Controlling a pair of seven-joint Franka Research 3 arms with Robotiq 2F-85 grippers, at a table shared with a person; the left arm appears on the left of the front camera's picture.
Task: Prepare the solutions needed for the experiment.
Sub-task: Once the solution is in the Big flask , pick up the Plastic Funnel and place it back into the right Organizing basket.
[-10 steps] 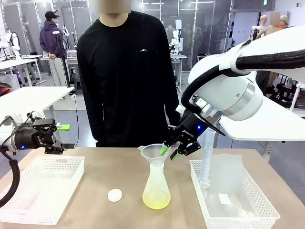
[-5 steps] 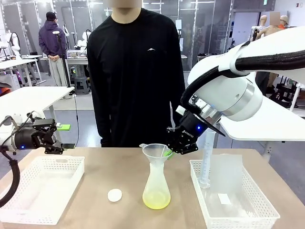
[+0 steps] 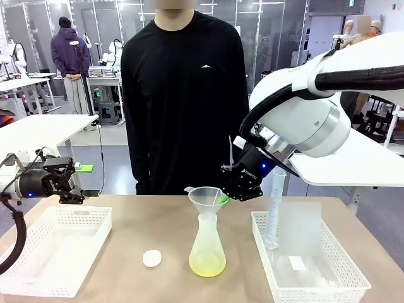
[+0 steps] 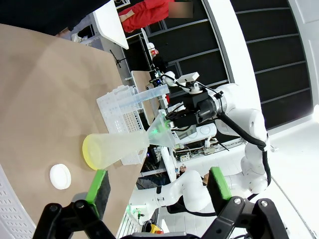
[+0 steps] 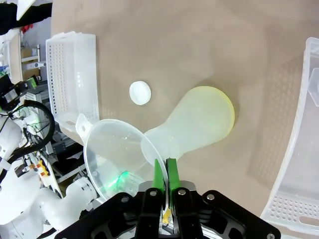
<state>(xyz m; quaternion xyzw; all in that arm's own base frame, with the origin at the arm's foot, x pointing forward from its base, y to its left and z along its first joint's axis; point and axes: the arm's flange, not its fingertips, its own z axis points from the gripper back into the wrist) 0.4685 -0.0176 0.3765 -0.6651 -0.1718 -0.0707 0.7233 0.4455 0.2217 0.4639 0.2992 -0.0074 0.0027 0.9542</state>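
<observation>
The solutions [image 3: 207,270] lie as a shallow yellow-green layer at the bottom of the frosted flask [image 3: 207,240], which stands upright mid-way along the table [image 3: 151,221] with a clear funnel [image 3: 203,198] seated in its neck. My right pincer [image 3: 225,198] is clamped tight on the funnel's rim. My left pincer [image 3: 87,180] hangs wide open and empty above the left basket [image 3: 38,278].

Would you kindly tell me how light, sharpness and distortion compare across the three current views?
Front view: evenly lit, the flask sharp. Left wrist view: rolled sideways, so the flask seems to lie down. Right wrist view: basket rim bowed by the wide lens, a green reflection inside the funnel.
</observation>
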